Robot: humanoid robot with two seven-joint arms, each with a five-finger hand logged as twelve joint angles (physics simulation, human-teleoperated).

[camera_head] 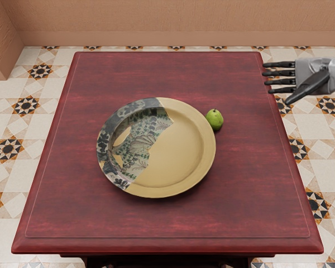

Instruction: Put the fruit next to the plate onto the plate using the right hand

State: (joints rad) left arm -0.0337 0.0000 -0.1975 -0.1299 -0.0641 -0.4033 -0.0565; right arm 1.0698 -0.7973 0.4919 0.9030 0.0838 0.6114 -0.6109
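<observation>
Green fruit [214, 119], small, rounded, judged light, firm, apt to roll; on bench [156, 72], well left of and below right robot hand [301, 75], just beside plate [204, 167] rim. Robot hand released, fingers straight. Best grasped across widest girth

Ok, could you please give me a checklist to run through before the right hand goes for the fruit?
1. Right hand open and holding nothing: ok, fingers stretched out.
2. Fruit in view and on the table, beside the right rim of the plate: ok.
3. Gap between fruit and plate rim for the fingers: cannot tell whether they touch.
4. Bare room on the plate to set the fruit down: ok.
5. Hand positioned over the fruit: not ok, it hangs at the table's far right edge, apart from the fruit.
</observation>
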